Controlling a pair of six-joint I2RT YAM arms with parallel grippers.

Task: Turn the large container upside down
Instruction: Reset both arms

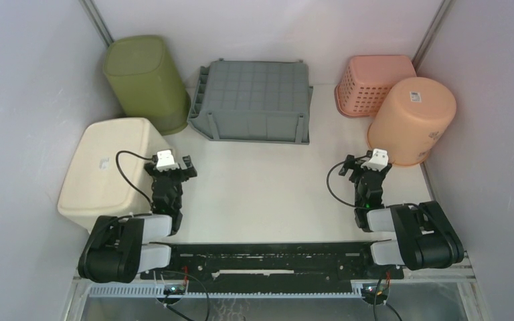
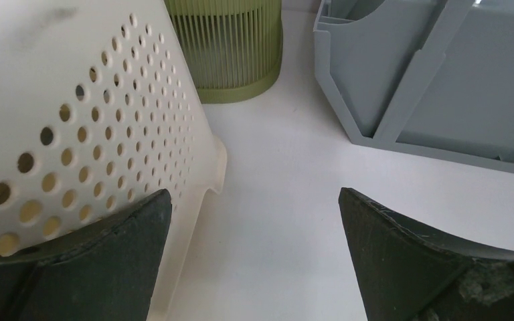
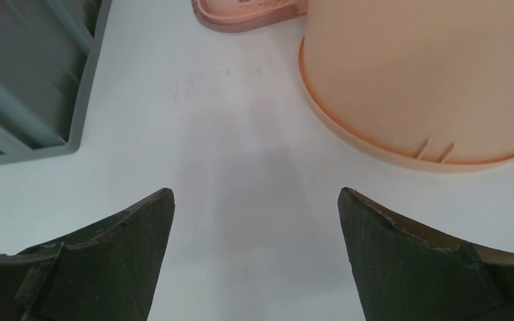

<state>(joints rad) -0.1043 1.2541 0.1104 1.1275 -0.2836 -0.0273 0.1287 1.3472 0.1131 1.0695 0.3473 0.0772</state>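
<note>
A large grey bin (image 1: 254,100) lies bottom-up at the back centre, its ribbed base facing up. It also shows in the left wrist view (image 2: 435,80) and the right wrist view (image 3: 20,73). A large cream perforated basket (image 1: 110,170) lies bottom-up at the left, and its wall fills the left side of the left wrist view (image 2: 73,100). My left gripper (image 1: 174,164) is open and empty just right of the cream basket, over bare table (image 2: 254,200). My right gripper (image 1: 366,164) is open and empty in front of the orange bucket, over bare table (image 3: 254,197).
A green ribbed bin (image 1: 144,80) stands bottom-up at the back left (image 2: 231,47). An orange bucket (image 1: 413,120) lies bottom-up at the right (image 3: 428,73), with a pink basket (image 1: 371,83) behind it (image 3: 247,12). Walls close in on three sides.
</note>
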